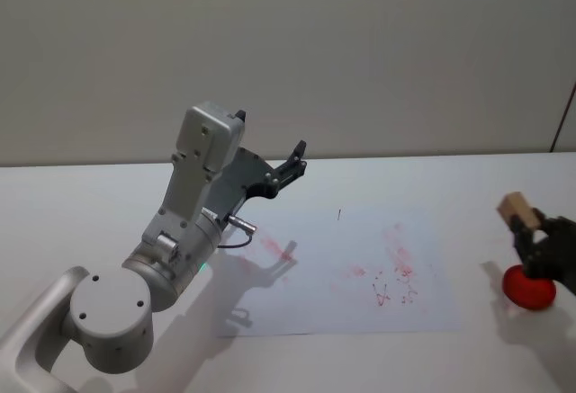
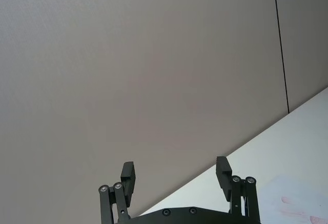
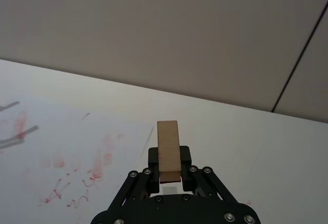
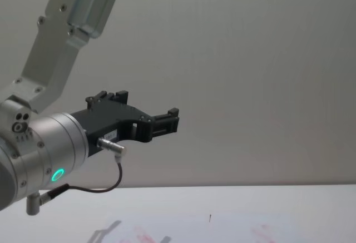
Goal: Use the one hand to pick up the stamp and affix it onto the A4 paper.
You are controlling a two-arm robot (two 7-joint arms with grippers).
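The stamp [image 1: 517,206], a pale wooden block, sticks up tilted from my right gripper [image 1: 537,242], which is shut on it at the table's right edge, just above a red ink pad [image 1: 528,288]. From the right wrist, the stamp [image 3: 168,151] stands clamped in the gripper [image 3: 169,171]. The A4 paper [image 1: 360,267] lies flat in the middle of the table, left of that gripper, with faint red prints and a small dark tick; part of the paper [image 3: 61,147] also lies ahead of the right wrist. My left gripper [image 1: 293,165] hangs open and raised above the paper's far left corner.
The thick silver left arm [image 1: 180,240] with its green ring light [image 4: 57,174] rises over the table's left half and casts a shadow on the paper. A plain wall stands behind the white table [image 1: 81,204]. In the left wrist view, the open left gripper [image 2: 175,172] points at the wall.
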